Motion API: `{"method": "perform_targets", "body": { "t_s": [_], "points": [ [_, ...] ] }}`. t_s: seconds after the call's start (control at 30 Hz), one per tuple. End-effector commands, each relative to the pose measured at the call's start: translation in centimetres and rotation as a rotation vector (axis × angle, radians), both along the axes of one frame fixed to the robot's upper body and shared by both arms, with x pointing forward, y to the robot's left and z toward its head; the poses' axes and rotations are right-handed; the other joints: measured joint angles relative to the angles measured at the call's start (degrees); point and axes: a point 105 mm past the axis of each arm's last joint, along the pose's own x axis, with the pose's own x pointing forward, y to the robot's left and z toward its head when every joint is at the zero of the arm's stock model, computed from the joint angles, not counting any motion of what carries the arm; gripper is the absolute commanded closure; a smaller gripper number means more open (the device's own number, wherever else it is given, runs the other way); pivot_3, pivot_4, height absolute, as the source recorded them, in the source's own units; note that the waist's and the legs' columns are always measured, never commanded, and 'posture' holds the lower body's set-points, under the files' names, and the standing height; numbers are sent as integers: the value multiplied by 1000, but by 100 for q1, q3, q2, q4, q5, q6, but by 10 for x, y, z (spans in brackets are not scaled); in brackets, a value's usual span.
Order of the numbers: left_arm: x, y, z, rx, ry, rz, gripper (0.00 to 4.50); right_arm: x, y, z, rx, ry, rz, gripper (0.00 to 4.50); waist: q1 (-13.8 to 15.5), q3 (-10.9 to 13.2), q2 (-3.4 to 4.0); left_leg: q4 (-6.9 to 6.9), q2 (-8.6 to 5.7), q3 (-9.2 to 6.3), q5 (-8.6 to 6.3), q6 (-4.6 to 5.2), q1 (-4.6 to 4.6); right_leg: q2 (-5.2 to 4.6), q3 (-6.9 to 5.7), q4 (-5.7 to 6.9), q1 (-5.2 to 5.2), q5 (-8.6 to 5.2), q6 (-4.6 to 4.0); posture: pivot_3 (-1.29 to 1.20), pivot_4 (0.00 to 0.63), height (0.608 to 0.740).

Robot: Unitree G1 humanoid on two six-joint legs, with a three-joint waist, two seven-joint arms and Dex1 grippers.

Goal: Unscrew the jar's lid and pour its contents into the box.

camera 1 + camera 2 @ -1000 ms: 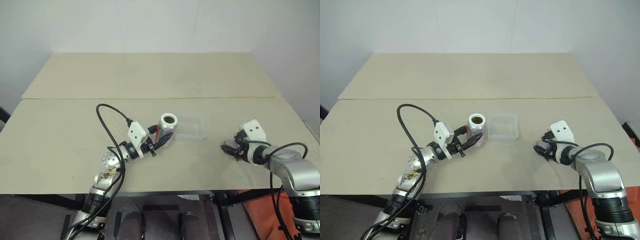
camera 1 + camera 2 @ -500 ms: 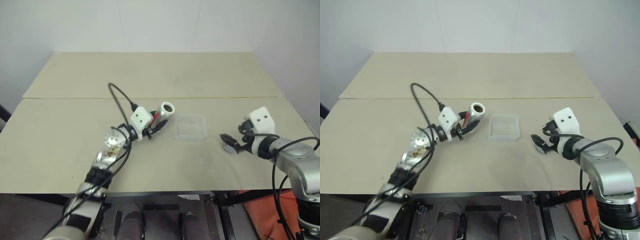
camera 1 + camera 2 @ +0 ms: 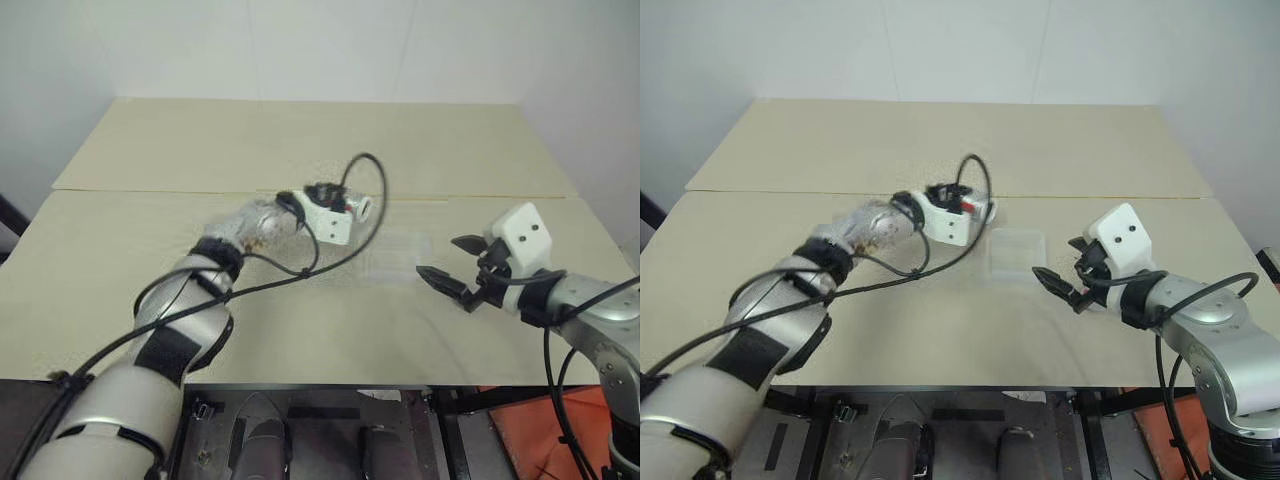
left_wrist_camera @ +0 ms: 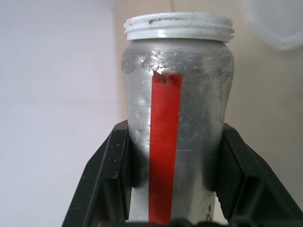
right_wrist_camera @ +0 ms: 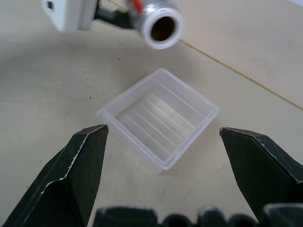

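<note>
jar (image 4: 177, 137) now raised, between left fingers (image 4: 111, 177)

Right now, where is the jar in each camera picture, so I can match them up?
Left eye view: the jar is held lying over, above the box.
Right eye view: centre, beside the left gripper.
Left wrist view: middle, between that gripper's black fingers.
Right wrist view: top, open mouth facing the camera.
Shared landmark: the clear box.

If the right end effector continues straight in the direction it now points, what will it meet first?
Probably the shallow clear plastic box, which lies centred between the open right end effector fingers; depth is unclear.
</note>
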Motion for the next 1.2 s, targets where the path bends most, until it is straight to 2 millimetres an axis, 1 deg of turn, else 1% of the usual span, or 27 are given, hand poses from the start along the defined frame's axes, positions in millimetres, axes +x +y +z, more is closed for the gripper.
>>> {"method": "perform_targets", "body": {
  "t_s": [0.03,0.1,0.17,0.27,0.4,0.5,0.63,0.73,0.8,0.87,0.97,1.03,1.13,1.2],
  "points": [
    [-5,-18,4,170,-205,-101,2565,-6,3,8,7,-55,-5,66,2,0,-1,-2,0,0,0,0,0,0,0,0,0,-1,1,0,150,740],
    [-10,-27,1,275,-321,-181,2565,-7,4,10,40,-71,-31,66,-14,1,-1,-2,0,1,0,0,0,0,0,-1,-1,-1,2,0,150,740],
    [-13,-29,-6,370,-388,-233,2565,-9,6,12,79,-84,-44,66,-33,1,-1,-3,1,2,0,-1,0,1,1,1,-7,-2,3,0,150,740],
    [-14,-32,-7,407,-447,-272,2565,-13,10,12,89,-87,-44,66,-45,1,-2,-2,2,3,1,-3,-2,1,3,7,-14,-2,3,0,150,740],
    [-14,-35,-2,407,-477,-269,2565,-16,12,10,107,-85,-55,66,-40,1,-2,0,1,3,2,-3,-12,0,3,11,-22,-2,3,0,150,740],
    [-14,-38,1,369,-458,-259,2565,-21,17,6,99,-68,-33,66,-19,1,-1,2,-1,3,2,-3,-23,-3,2,17,-31,-2,3,0,150,740],
    [-15,-40,5,317,-438,-252,2565,-19,18,1,94,-52,-35,66,-22,1,-1,3,-1,3,2,-3,-28,-3,2,21,-37,-2,3,0,150,740],
    [-15,-38,7,310,-446,-256,2565,-18,18,-1,88,-43,-34,66,-24,1,-1,4,-1,3,2,-3,-30,-3,2,22,-40,-2,3,0,150,740],
    [-14,-35,10,261,-405,-228,2565,-17,19,-3,86,-38,-27,66,-27,1,-1,4,-1,4,2,-3,-31,-2,2,22,-41,-2,3,0,150,740],
    [-12,-30,12,109,-230,-165,2565,-17,21,-5,81,-32,-21,66,-32,1,-1,4,0,4,2,-3,-32,-3,2,24,-43,-2,3,0,150,740],
    [-11,-22,8,-164,124,-77,2565,-17,23,-3,148,-29,-8,66,-49,-3,4,6,1,8,3,-5,-39,-4,3,33,-58,-2,2,0,150,740],
    [-11,-18,5,-342,351,-50,2565,-18,23,0,175,-27,3,66,-55,-3,5,8,3,9,5,-6,-39,-3,3,35,-59,-2,1,0,150,740],
    [-4,-9,10,-749,755,-18,2565,-18,23,2,176,-21,15,66,-63,-3,5,18,3,11,6,-6,-41,-3,3,49,-62,-1,1,0,150,740],
    [-1,-5,15,-937,942,-35,2565,-17,23,1,161,-12,17,66,-67,-3,5,36,3,8,4,-3,-48,-4,2,83,-66,-2,1,0,150,740]
  ]
}}
